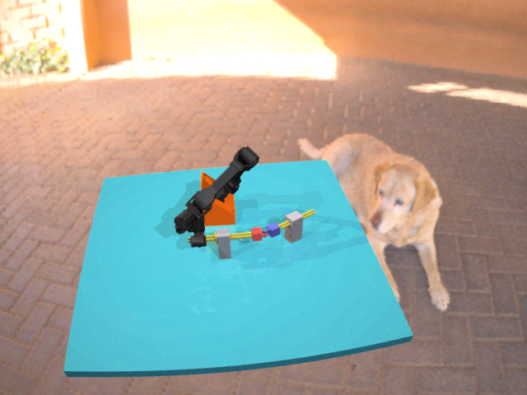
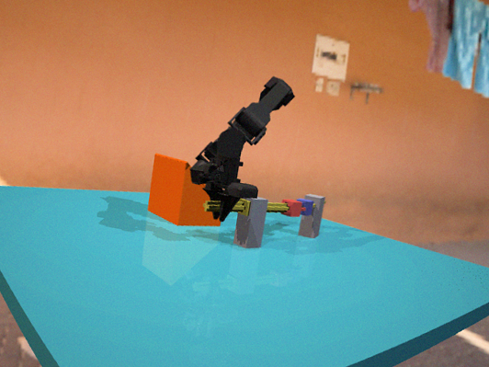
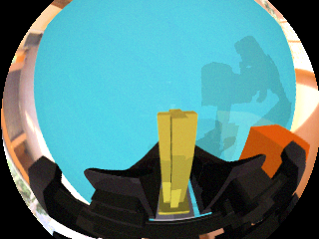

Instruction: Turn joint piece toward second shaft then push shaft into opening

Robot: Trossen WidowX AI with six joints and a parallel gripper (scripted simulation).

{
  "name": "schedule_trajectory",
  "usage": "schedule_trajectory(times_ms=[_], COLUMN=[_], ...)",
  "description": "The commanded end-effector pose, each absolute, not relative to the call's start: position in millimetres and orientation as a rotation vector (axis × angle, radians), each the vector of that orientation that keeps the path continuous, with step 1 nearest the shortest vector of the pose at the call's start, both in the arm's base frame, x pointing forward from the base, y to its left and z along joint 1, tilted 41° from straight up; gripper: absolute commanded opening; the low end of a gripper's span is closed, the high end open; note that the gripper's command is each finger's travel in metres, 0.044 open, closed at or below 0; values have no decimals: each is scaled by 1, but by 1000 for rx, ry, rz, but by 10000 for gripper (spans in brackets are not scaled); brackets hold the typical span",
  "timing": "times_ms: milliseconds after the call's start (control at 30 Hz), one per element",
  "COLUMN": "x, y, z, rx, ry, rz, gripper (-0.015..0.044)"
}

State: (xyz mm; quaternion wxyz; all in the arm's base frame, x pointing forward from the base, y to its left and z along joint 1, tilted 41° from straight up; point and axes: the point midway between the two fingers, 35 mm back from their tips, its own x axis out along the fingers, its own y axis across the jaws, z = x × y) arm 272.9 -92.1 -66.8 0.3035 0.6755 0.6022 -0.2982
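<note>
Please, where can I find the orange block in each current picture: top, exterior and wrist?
Top: behind the arm, just left of centre, partly covered; orange block.
Exterior: left of centre, beside the arm.
Wrist: lower right, partly behind the gripper.
Shared landmark: the yellow shaft in the gripper.

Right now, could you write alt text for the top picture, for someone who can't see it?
A black gripper grips one end of a yellow shaft running through a gray block on a blue table. Red and blue joint pieces sit beyond; a tan dog lies alongside.
</note>
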Motion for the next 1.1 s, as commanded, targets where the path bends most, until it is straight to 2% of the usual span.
schedule_trajectory(times_ms=[0, 433, 1067], x=[273, 273, 270], y=[-92, -92, -112], z=[-67, -67, -42], rx=[1789, 1789, 1793], ry=[1598, 1598, 1599], rz=[-788, -788, -787], gripper=[93, 434, 440])
